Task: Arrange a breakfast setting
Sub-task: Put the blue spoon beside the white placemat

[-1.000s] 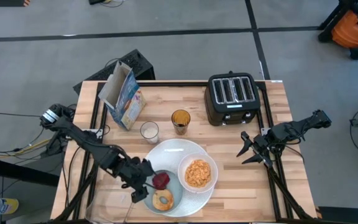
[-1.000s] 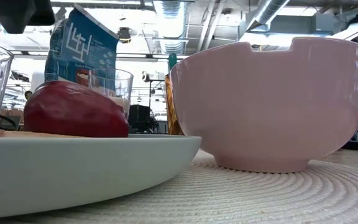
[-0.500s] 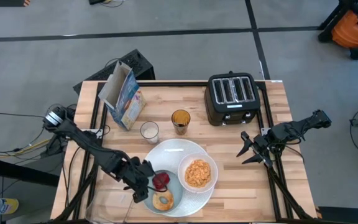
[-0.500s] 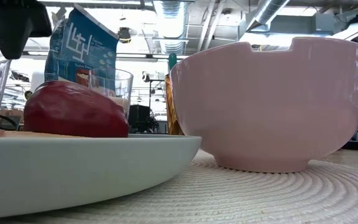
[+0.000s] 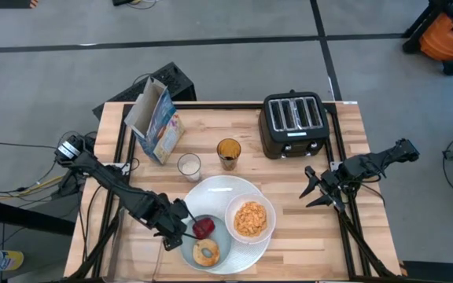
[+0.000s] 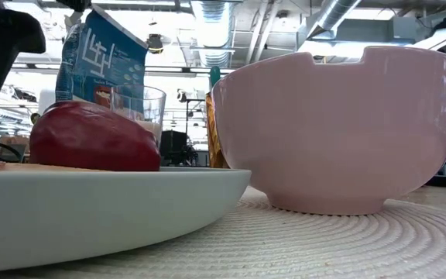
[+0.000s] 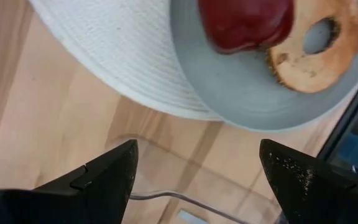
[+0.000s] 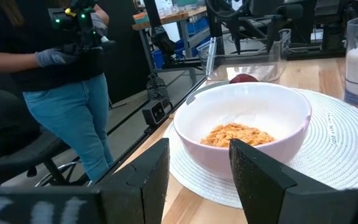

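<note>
A red apple (image 5: 204, 228) and a browned bagel ring (image 5: 206, 252) lie on the small pale-blue plate (image 5: 220, 234). This plate rests on the near left part of the large white plate (image 5: 219, 192), which is woven like a mat. The white bowl (image 5: 250, 218) of orange cereal flakes (image 8: 236, 134) stands on its right part. The blue cereal box (image 5: 156, 122) stands at the far left. My left gripper (image 5: 176, 228) is open and empty just left of the small plate, above a clear tub (image 7: 185, 180). My right gripper (image 5: 311, 189) is open and empty to the right of the bowl. No blue-handled spoon shows.
A glass of milk (image 5: 189, 166) and a glass of amber drink (image 5: 228, 151) stand beyond the large plate. The black toaster (image 5: 293, 122) is at the far right. A thin metal stem (image 7: 166, 198) lies in the tub. A person (image 8: 55, 74) stands at the near side of the table.
My left gripper has drawn back from the small plate toward the table's left edge, staying open. In the low view the clear tub's edge at the left no longer shows. The apple and bagel have stayed where they were.
</note>
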You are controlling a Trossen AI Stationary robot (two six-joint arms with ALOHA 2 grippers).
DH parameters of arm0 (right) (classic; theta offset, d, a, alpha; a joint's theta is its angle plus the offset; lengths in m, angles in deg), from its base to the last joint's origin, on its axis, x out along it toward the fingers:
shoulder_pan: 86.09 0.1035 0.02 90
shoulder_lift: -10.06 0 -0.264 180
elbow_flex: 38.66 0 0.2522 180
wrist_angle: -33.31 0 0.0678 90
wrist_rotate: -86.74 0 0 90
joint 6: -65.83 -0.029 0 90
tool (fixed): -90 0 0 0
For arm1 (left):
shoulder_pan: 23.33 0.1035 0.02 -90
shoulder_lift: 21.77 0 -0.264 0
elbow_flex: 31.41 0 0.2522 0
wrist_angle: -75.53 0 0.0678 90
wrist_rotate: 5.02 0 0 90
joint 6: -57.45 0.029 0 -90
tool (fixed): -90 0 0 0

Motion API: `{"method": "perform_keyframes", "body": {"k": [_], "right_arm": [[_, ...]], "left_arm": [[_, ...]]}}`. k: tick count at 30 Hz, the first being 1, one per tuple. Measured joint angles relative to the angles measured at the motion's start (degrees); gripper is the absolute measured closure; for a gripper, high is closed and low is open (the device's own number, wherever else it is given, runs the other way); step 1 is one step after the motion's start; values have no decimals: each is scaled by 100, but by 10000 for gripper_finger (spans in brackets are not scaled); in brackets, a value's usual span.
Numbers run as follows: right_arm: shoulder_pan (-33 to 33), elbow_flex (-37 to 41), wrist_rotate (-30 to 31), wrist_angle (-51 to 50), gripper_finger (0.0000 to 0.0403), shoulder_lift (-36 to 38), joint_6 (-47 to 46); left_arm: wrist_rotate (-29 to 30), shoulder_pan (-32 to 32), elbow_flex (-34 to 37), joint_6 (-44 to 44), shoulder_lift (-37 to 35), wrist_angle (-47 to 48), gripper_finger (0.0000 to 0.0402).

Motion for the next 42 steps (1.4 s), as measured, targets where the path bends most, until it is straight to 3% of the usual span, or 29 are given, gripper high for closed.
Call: {"method": "perform_keyframes", "body": {"k": [11,17,28,36,42], "right_arm": [[0,0,0,-1,211,0,0],[0,0,0,-1,211,0,0],[0,-1,2,-1,211,2,2],[0,-1,1,-1,211,2,2],[0,-2,0,-1,211,1,2]], "left_arm": [[-358,-35,2,-386,0,488,78],[-212,-79,4,-488,0,269,78],[915,136,-569,127,-57,-355,78],[2486,195,-1492,1228,-57,-518,79],[3016,268,-2342,2048,-59,-484,79]]}}
